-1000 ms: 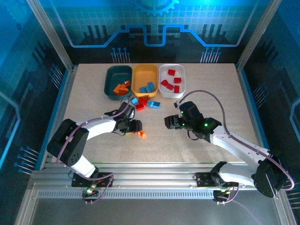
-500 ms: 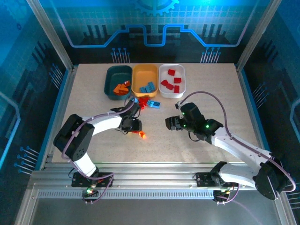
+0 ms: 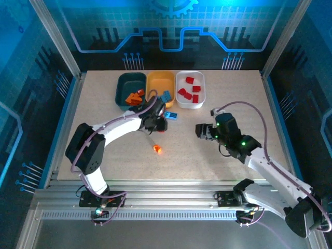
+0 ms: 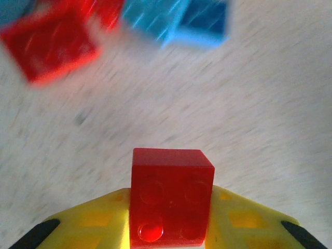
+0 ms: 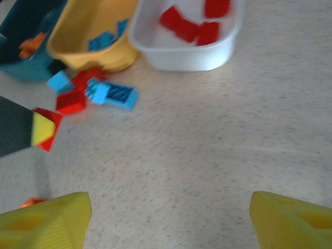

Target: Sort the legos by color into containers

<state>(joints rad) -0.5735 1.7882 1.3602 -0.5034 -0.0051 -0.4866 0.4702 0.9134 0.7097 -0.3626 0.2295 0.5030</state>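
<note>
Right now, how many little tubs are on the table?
3, side by side: the dark teal tub on the left, the yellow-orange tub in the middle, the white tub on the right.

Speckled table [image 3: 233, 104] carries three tubs [image 3: 130, 82] and scattered legos [image 3: 156, 149]

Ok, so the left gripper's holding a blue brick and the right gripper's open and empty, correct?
Not quite. The brick in the left gripper is red, not blue; the left wrist view shows it clamped between the yellow fingers. The rest stands: the right gripper is open and empty.
</note>
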